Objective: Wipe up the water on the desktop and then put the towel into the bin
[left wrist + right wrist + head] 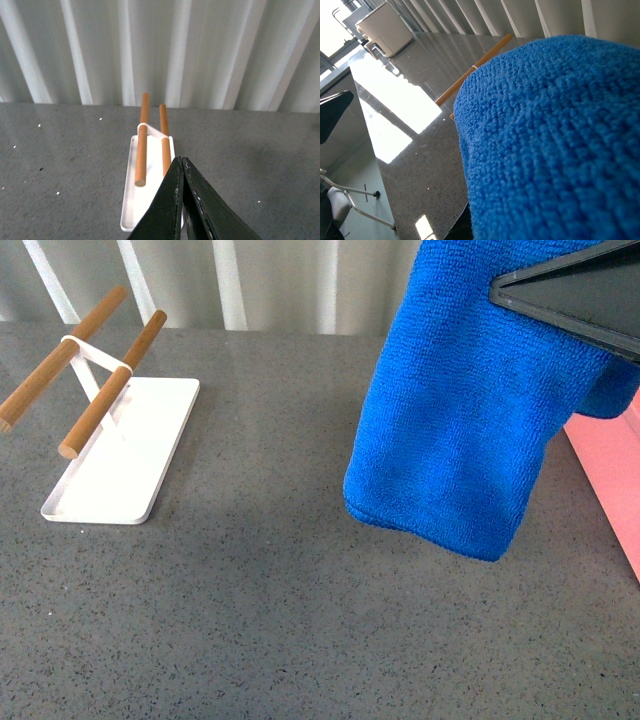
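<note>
The bright blue towel (460, 420) hangs in the air at the right of the front view, above the dark grey speckled desktop (260, 600). My right gripper (510, 290) is shut on the towel's top; its dark body enters from the upper right. The towel fills most of the right wrist view (555, 145) and hides the jaws there. The salmon-pink bin (610, 480) shows only as an edge at the far right, just beside the hanging towel. My left gripper (181, 161) is shut and empty, above the desktop near the rack. No water is visible on the desktop.
A white tray-based rack (120, 455) with two wooden bars (110, 385) stands at the back left; it also shows in the left wrist view (147, 170). A white pleated curtain (250, 280) runs along the far edge.
</note>
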You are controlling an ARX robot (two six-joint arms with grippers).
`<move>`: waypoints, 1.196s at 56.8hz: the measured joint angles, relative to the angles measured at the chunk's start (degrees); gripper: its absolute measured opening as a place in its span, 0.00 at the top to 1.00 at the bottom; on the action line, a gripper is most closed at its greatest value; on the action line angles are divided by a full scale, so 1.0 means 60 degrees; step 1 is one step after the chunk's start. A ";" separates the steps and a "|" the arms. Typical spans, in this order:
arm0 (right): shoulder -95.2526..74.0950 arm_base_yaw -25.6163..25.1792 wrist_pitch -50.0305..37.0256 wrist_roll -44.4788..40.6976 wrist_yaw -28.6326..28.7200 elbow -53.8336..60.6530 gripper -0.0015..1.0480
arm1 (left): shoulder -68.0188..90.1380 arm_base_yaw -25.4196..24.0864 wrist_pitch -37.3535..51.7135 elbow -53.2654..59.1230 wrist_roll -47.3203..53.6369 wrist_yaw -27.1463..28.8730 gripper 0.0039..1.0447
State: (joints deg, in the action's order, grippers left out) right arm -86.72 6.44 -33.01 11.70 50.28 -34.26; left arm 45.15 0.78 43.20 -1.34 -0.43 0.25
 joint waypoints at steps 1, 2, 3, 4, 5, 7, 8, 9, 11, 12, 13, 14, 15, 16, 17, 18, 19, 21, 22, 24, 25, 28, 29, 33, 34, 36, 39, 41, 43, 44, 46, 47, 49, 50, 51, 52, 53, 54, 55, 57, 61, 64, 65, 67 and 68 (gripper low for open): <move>0.0004 -0.0007 0.0000 -0.0004 0.0000 0.0004 0.96 | -0.0109 -0.0051 -0.0135 -0.0004 0.0000 0.0022 0.97; 0.0007 -0.0022 0.0000 -0.0011 -0.0004 0.0007 0.96 | -0.0168 -0.0062 -0.0186 0.0000 -0.0007 0.0022 0.97; 0.0007 -0.0033 0.0007 -0.0018 -0.0011 0.0022 0.96 | -0.0291 -0.0080 -0.0291 0.0000 -0.0004 0.0025 0.97; 0.0007 -0.0055 0.0018 -0.0025 -0.0011 0.0033 0.96 | -0.0448 -0.0095 -0.0423 0.0004 -0.0004 0.0004 0.97; 0.0007 -0.0066 0.0033 -0.0036 -0.0029 0.0044 0.96 | -0.0601 -0.0102 -0.0546 0.0004 0.0000 -0.0007 0.97; 0.0004 -0.0069 0.0055 -0.0062 -0.0047 0.0058 0.96 | -0.0831 -0.0102 -0.0729 0.0004 0.0000 -0.0015 0.97; 0.0004 -0.0073 0.0076 -0.0080 -0.0051 0.0069 0.96 | -0.1049 -0.0102 -0.0914 0.0004 0.0000 -0.0015 0.97; 0.0004 -0.0073 0.0117 -0.0113 -0.0047 0.0080 0.96 | -0.1195 -0.0102 -0.1031 0.0004 0.0000 -0.0015 0.97; 0.0004 -0.0073 0.0131 -0.0160 -0.0051 0.0080 0.96 | -0.1475 -0.0102 -0.1279 0.0007 0.0000 -0.0018 0.97; 0.0000 -0.0073 0.0131 -0.0164 -0.0051 0.0080 0.96 | -0.1606 -0.0106 -0.1395 0.0007 0.0000 -0.0018 0.97; -0.0004 -0.0069 0.0135 -0.0168 -0.0051 0.0080 0.96 | -0.1672 -0.0106 -0.1457 0.0007 0.0000 -0.0018 0.97; -0.0007 -0.0069 0.0138 -0.0171 -0.0055 0.0080 0.96 | -0.1803 -0.0106 -0.1581 0.0007 0.0000 -0.0018 0.97; -0.0011 -0.0069 0.0142 -0.0175 -0.0058 0.0080 0.96 | -0.1927 -0.0106 -0.1694 0.0007 0.0000 -0.0018 0.97; -0.0015 -0.0069 0.0146 -0.0178 -0.0084 0.0080 0.96 | -0.1985 -0.0106 -0.1756 0.0007 0.0000 -0.0018 0.97; -0.0018 -0.0069 0.0146 -0.0178 -0.0091 0.0080 0.96 | -0.2106 -0.0106 -0.1869 0.0007 0.0000 -0.0018 0.97; -0.0029 -0.0069 0.0146 -0.0182 -0.0113 0.0080 0.96 | -0.2164 -0.0106 -0.1923 0.0007 0.0000 -0.0018 0.97; -0.0033 -0.0069 0.0146 -0.0189 -0.0124 0.0080 0.96 | -0.2284 -0.0106 -0.2040 0.0011 0.0000 -0.0018 0.97; -0.0047 -0.0069 0.0149 -0.0200 -0.0138 0.0080 0.96 | -0.2455 -0.0106 -0.2208 0.0011 0.0000 -0.0018 0.97; -0.0047 -0.0069 0.0153 -0.0204 -0.0142 0.0080 0.96 | -0.2575 -0.0106 -0.2313 0.0011 0.0000 -0.0018 0.97; -0.0055 -0.0069 0.0153 -0.0211 -0.0164 0.0080 0.96 | -0.2747 -0.0106 -0.2473 0.0011 0.0000 -0.0015 0.97; -0.0062 -0.0069 0.0153 -0.0215 -0.0164 0.0080 0.96 | -0.2805 -0.0106 -0.2524 0.0011 0.0000 -0.0018 0.97; -0.0069 -0.0069 0.0171 -0.0233 -0.0182 0.0080 0.96 | -0.3085 -0.0106 -0.2750 0.0011 0.0000 -0.0018 0.97; -0.0073 -0.0069 0.0182 -0.0237 -0.0189 0.0080 0.96 | -0.3191 -0.0106 -0.2871 0.0011 0.0000 -0.0015 0.97; -0.0084 -0.0069 0.0219 -0.0248 -0.0215 0.0080 0.96 | -0.3486 -0.0106 -0.3155 0.0011 0.0000 -0.0018 0.97; -0.0084 -0.0069 0.0229 -0.0251 -0.0226 0.0080 0.96 | -0.3534 -0.0106 -0.3202 0.0011 0.0000 -0.0018 0.97; -0.0084 -0.0069 0.0266 -0.0273 -0.0240 0.0080 0.96 | -0.3712 -0.0106 -0.3373 0.0011 0.0000 -0.0018 0.97; -0.0087 -0.0069 0.0317 -0.0321 -0.0306 0.0080 0.96 | -0.3887 -0.0106 -0.3544 0.0011 0.0000 -0.0018 0.97; -0.0095 -0.0069 0.0335 -0.0342 -0.0332 0.0080 0.96 | -0.4014 -0.0106 -0.3672 0.0011 0.0000 -0.0018 0.97; -0.0098 -0.0069 0.0353 -0.0372 -0.0353 0.0080 0.96 | -0.4167 -0.0106 -0.3818 0.0011 0.0000 -0.0018 0.97; -0.0102 -0.0069 0.0364 -0.0382 -0.0372 0.0080 0.96 | -0.4207 -0.0106 -0.3854 0.0011 0.0000 -0.0018 0.97; -0.0102 -0.0069 0.0382 -0.0393 -0.0386 0.0080 0.96 | -0.4324 -0.0106 -0.3945 0.0011 0.0000 -0.0018 0.97; -0.0102 -0.0069 0.0393 -0.0404 -0.0404 0.0080 0.96 | -0.4397 -0.0106 -0.4040 0.0011 0.0000 -0.0018 0.97; -0.0102 -0.0069 0.0419 -0.0419 -0.0441 0.0080 0.96 | -0.4506 -0.0106 -0.4149 0.0011 0.0000 -0.0018 0.97; -0.0102 -0.0069 0.0430 -0.0419 -0.0444 0.0080 0.96 | -0.4579 -0.0106 -0.4218 0.0011 0.0000 -0.0018 0.97; -0.0106 -0.0069 0.0444 -0.0426 -0.0452 0.0080 0.96 | -0.4615 -0.0106 -0.4255 0.0011 0.0000 -0.0018 0.97; -0.0106 -0.0069 0.0474 -0.0441 -0.0463 0.0080 0.96 | -0.4685 -0.0106 -0.4320 0.0011 0.0000 -0.0018 0.97; -0.0106 -0.0069 0.0484 -0.0448 -0.0474 0.0080 0.96 | -0.4754 -0.0106 -0.4393 0.0011 0.0000 -0.0018 0.97; -0.0106 -0.0069 0.0503 -0.0452 -0.0481 0.0080 0.96 | -0.4783 -0.0106 -0.4422 0.0011 0.0000 -0.0018 0.97; -0.0106 -0.0069 0.0506 -0.0452 -0.0481 0.0080 0.96 | -0.4852 -0.0106 -0.4492 0.0011 0.0000 -0.0018 0.97; -0.0120 -0.0069 0.0506 -0.0455 -0.0481 0.0080 0.96 | -0.4947 -0.0106 -0.4590 0.0011 0.0000 -0.0018 0.97; -0.0124 -0.0069 0.0506 -0.0459 -0.0484 0.0080 0.96 | -0.5136 -0.0106 -0.4772 0.0011 0.0000 -0.0018 0.97; -0.0127 -0.0066 0.0506 -0.0470 -0.0499 0.0080 0.96 | -0.5275 -0.0106 -0.4914 0.0011 0.0000 -0.0018 0.97; -0.0131 -0.0066 0.0506 -0.0484 -0.0514 0.0080 0.96 | -0.5304 -0.0106 -0.4940 0.0011 0.0000 -0.0018 0.97; -0.0142 -0.0066 0.0506 -0.0488 -0.0517 0.0080 0.96 | -0.5384 -0.0106 -0.5023 0.0011 0.0000 -0.0018 0.97; -0.0146 -0.0062 0.0506 -0.0488 -0.0521 0.0080 0.96 | -0.5424 -0.0106 -0.5064 0.0011 0.0000 -0.0018 0.97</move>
State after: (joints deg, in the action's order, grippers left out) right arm -87.59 6.07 -29.98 8.78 47.16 -33.78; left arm 12.60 0.14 12.82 -1.28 -0.43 0.14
